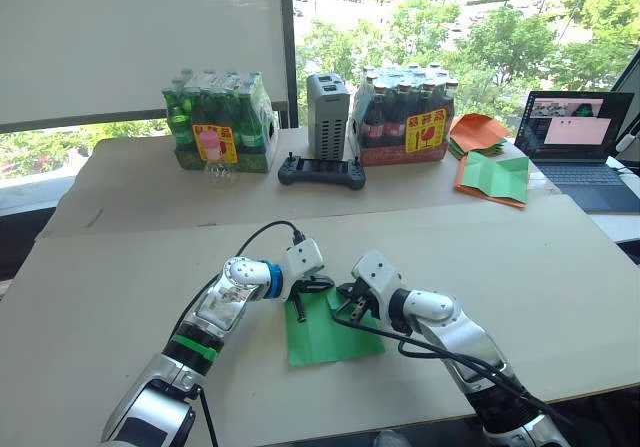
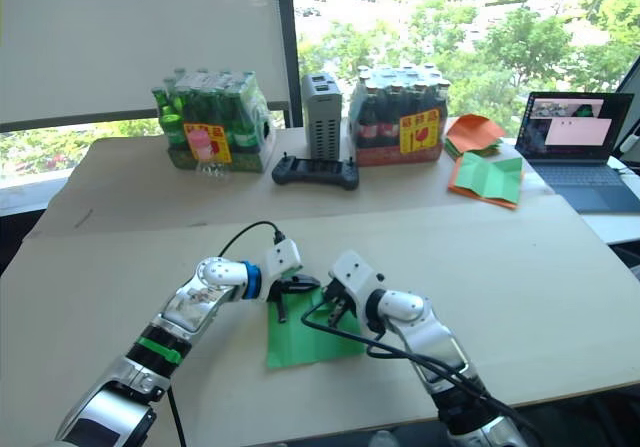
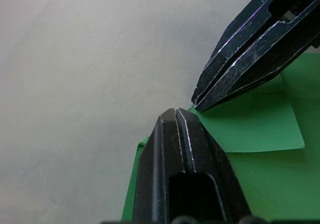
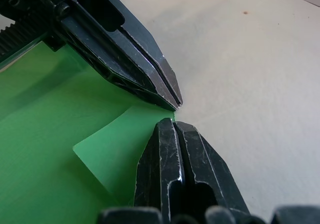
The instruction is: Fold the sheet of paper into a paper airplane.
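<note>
Your left hand (image 1: 303, 297) and right hand (image 1: 343, 302) — both clenched — meet at the far edge of the sheet of paper (image 1: 330, 335) on the surface (image 1: 520, 267); uneven pressure risks a skewed crease.

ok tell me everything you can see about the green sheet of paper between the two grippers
The sheet of paper is thin, plain, bright green, roughly square, lying flat on the pale tabletop near its front edge. One far corner is folded over into a small flap. The left gripper and right gripper, both shut, meet tip to tip at that folded corner, pressing on the paper.
</note>
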You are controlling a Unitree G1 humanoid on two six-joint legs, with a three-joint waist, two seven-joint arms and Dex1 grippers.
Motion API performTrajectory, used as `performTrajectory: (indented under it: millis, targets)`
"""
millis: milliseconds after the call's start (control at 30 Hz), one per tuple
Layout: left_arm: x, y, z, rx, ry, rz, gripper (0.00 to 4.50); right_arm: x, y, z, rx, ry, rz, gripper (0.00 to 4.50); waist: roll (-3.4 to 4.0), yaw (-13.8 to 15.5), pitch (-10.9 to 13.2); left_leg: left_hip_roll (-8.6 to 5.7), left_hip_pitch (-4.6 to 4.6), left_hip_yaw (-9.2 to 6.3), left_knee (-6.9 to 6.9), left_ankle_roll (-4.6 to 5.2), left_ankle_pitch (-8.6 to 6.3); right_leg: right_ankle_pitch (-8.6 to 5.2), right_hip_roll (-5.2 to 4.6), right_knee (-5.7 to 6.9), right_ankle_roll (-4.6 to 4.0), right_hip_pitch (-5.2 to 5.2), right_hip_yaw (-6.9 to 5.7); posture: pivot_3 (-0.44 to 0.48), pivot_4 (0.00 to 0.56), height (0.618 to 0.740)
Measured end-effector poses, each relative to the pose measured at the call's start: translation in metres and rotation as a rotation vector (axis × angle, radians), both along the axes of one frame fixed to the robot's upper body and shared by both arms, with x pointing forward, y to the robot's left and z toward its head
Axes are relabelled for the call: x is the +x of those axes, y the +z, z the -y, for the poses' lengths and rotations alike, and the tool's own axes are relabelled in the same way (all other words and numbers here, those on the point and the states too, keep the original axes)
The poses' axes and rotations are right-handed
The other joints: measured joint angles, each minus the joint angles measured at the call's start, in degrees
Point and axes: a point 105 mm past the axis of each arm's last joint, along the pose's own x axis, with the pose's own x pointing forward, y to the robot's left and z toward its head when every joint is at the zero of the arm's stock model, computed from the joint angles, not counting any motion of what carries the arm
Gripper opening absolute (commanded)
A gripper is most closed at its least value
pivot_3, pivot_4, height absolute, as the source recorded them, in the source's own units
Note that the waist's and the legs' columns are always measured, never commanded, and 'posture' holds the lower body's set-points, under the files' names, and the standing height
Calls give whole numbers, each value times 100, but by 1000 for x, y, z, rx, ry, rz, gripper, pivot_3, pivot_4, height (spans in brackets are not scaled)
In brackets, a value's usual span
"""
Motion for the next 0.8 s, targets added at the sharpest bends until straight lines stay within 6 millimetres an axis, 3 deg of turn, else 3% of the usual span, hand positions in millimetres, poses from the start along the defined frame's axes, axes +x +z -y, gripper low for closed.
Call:
performTrajectory:
  millis: [800]
  targets:
    - [-4, -3, 1, 6, -11, -6, 0, -24, -4, 24, -20, -37, -57, 47, -1, 33, -50, -1, 0, -1, -2, 1, -1, 0, 0, -6, 0, 3, 0, 0, 150, 735]
